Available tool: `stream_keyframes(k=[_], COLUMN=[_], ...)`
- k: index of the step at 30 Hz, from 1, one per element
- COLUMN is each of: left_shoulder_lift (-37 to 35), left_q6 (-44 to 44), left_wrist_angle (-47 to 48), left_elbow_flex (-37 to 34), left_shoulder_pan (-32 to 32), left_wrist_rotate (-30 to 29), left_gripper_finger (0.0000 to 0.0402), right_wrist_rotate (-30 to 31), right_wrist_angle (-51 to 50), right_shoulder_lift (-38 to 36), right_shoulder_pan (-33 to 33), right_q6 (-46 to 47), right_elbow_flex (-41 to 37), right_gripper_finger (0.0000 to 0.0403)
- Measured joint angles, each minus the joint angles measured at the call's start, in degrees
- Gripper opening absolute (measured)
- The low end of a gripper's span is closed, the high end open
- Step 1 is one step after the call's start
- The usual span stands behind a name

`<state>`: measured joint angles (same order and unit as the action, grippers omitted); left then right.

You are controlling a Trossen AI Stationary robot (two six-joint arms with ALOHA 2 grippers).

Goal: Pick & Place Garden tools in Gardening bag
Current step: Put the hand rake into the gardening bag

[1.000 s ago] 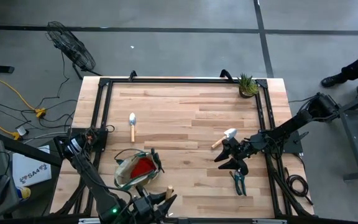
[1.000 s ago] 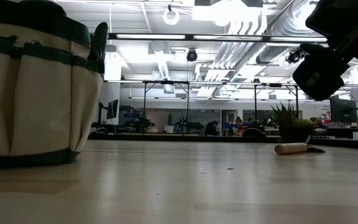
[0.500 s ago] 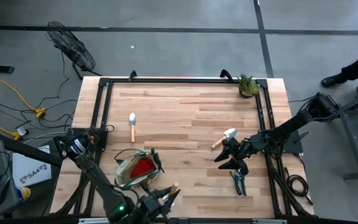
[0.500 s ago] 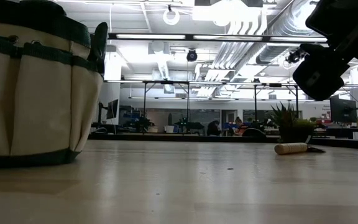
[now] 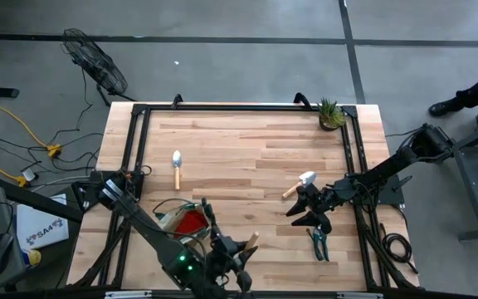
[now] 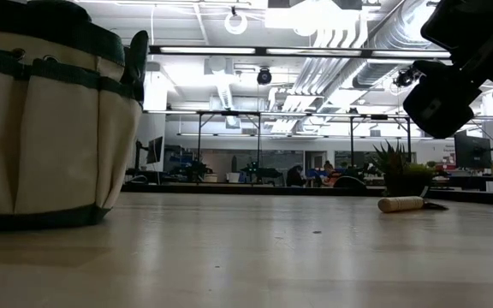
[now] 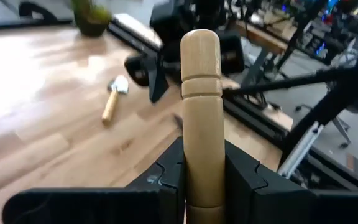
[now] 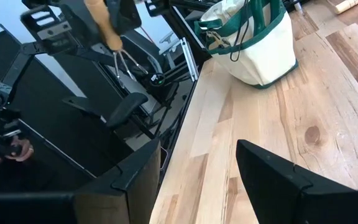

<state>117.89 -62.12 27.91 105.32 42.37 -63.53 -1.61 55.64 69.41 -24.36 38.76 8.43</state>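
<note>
The beige gardening bag stands near the table's near edge with a red cloth inside; it also fills the left of the low view. Just right of it, my left gripper is shut on a wooden-handled claw rake. One trowel lies on the table's left half. Another trowel lies beside my right gripper, which stands open and holds nothing. Green-handled pruners lie just nearer than that gripper. My left gripper pinches the rake's wooden handle between its two fingers, partway along it. The handle's rounded free end sticks out past the fingertips. In the right wrist view the metal tines hang below the hand, and the rake is clear of the table.
A small potted plant stands at the far right corner. A black frame runs round the table's edges. The middle of the wooden top is bare. A fan and cables lie on the floor to the left.
My left gripper has carried the rake along the near edge toward the table's right edge, a little farther in and lower. It has turned, so the handle's end now points toward the far right. The right arm has kept still.
</note>
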Motion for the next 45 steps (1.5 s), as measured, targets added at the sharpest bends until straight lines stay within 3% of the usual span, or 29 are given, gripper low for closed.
stream_keyframes(k=[3,10,25,33,45], left_shoulder_lift=[0.0,-0.1,0.3,0.9,1.6], left_q6=[-4.6,-20.9,-67.1,-70.3,-72.3], left_wrist_angle=[4.1,24.0,62.1,62.2,62.1], left_elbow_flex=[0.3,4.6,6.6,3.0,2.1], left_shoulder_pan=[0.0,0.5,7.2,7.4,3.8], left_wrist_rotate=[0.4,5.2,14.1,19.3,19.9], left_gripper_finger=[0.0058,0.0058,0.0058,0.0058,0.0058], right_wrist_rotate=[0.0,0.0,0.1,0.0,0.1], right_wrist_angle=[0.0,0.0,0.0,-0.1,-0.4], right_shoulder_lift=[0.0,0.0,0.0,0.0,0.0], right_shoulder_pan=[0.0,0.0,0.0,0.0,0.0], right_q6=[0.0,0.0,0.0,0.0,0.0], right_elbow_flex=[0.0,0.0,0.0,0.0,0.0], right_gripper_finger=[0.0204,0.0204,0.0204,0.0204,0.0204])
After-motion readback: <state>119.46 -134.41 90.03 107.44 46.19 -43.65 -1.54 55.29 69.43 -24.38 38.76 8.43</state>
